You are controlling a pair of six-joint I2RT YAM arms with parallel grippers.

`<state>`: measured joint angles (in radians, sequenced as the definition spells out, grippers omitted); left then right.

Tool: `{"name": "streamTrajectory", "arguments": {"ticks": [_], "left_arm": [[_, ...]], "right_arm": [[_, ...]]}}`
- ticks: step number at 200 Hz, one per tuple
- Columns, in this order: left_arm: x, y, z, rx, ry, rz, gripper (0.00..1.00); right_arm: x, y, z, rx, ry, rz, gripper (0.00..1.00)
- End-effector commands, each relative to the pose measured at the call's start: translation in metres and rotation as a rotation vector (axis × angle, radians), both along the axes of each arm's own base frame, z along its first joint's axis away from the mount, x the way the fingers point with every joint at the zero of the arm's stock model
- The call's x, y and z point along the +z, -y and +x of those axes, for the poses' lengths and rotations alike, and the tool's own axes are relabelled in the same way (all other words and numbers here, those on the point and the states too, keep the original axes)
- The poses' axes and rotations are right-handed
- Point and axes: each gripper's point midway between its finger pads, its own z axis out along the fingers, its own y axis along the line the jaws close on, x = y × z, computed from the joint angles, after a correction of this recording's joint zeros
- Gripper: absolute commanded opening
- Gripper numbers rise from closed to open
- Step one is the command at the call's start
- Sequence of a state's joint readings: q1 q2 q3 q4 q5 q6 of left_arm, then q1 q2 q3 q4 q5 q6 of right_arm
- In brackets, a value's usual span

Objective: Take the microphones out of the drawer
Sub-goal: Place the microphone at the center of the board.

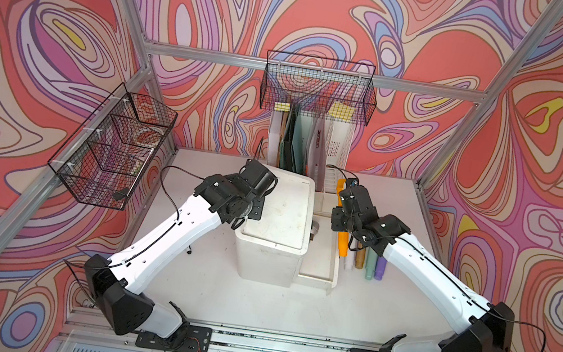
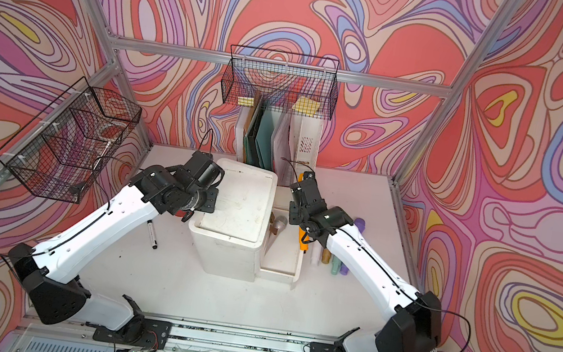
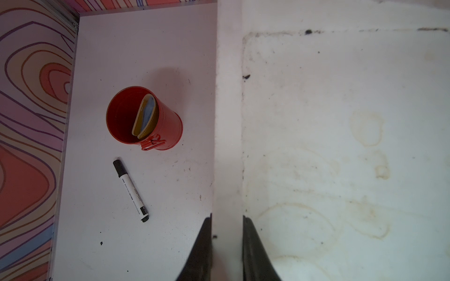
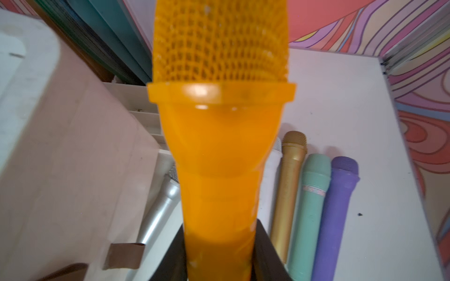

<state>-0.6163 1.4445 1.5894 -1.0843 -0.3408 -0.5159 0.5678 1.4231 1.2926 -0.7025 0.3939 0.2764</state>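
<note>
My right gripper [image 4: 220,223] is shut on the handle of an orange microphone [image 4: 219,146], whose mesh head points away from the wrist. In both top views the orange microphone [image 1: 343,241] [image 2: 302,239] hangs over the outer side of the open drawer [image 1: 318,273] [image 2: 280,260]. The drawer is pulled out of the white drawer unit [image 1: 278,214] [image 2: 237,208]. A silver microphone [image 4: 160,204] [image 2: 278,224] lies inside the drawer. My left gripper [image 3: 227,217] is shut on the raised rim of the unit's top, on its left side.
Gold [image 4: 289,182], green [image 4: 311,206] and purple [image 4: 338,206] microphones lie side by side on the table right of the drawer. A red cup [image 3: 143,119] and a marker [image 3: 130,191] sit left of the unit. A file rack [image 1: 310,139] stands behind it, and wire baskets [image 1: 114,144] hang on the walls.
</note>
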Motion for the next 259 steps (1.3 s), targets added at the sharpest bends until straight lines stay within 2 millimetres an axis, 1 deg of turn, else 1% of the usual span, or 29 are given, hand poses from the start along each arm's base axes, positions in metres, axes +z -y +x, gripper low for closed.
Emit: {"name": "streamTrajectory", "arguments": {"ticks": [1,31,48,67,102,136,150,167,195,223,239,259], "left_arm": [[-0.020,-0.022,-0.009,0.004,-0.082,0.155,0.00],[-0.019,-0.021,-0.009,0.001,-0.079,0.152,0.00],[-0.019,-0.021,-0.009,0.000,-0.078,0.151,0.00],[-0.019,-0.021,-0.008,-0.002,-0.078,0.152,0.00],[-0.018,-0.019,-0.006,-0.006,-0.078,0.154,0.00],[-0.017,-0.020,-0.006,-0.010,-0.077,0.162,0.00],[-0.016,-0.020,-0.006,-0.008,-0.075,0.164,0.00],[-0.017,-0.021,-0.007,-0.004,-0.076,0.162,0.00],[-0.021,-0.022,-0.008,0.001,-0.082,0.166,0.00],[-0.021,-0.023,-0.009,0.002,-0.086,0.168,0.00],[-0.020,-0.024,-0.009,0.004,-0.082,0.169,0.00],[-0.020,-0.024,-0.009,0.004,-0.083,0.170,0.00]], "right_arm": [[0.004,0.042,-0.001,-0.030,0.016,-0.154,0.14],[-0.007,0.097,0.002,-0.133,-0.001,-0.187,0.13],[-0.018,0.128,0.001,-0.199,-0.029,-0.207,0.13],[-0.032,0.157,0.000,-0.268,-0.061,-0.222,0.12],[-0.065,0.198,0.000,-0.371,-0.149,-0.246,0.11],[-0.093,0.231,0.005,-0.464,-0.199,-0.197,0.11],[-0.104,0.241,0.006,-0.487,-0.221,-0.151,0.11],[-0.119,0.246,0.008,-0.498,-0.244,-0.105,0.11],[-0.143,0.245,0.013,-0.488,-0.291,-0.035,0.11],[-0.169,0.243,0.009,-0.513,-0.358,0.052,0.11],[-0.180,0.241,0.008,-0.515,-0.385,0.084,0.11],[-0.188,0.240,0.007,-0.520,-0.410,0.098,0.11]]}}
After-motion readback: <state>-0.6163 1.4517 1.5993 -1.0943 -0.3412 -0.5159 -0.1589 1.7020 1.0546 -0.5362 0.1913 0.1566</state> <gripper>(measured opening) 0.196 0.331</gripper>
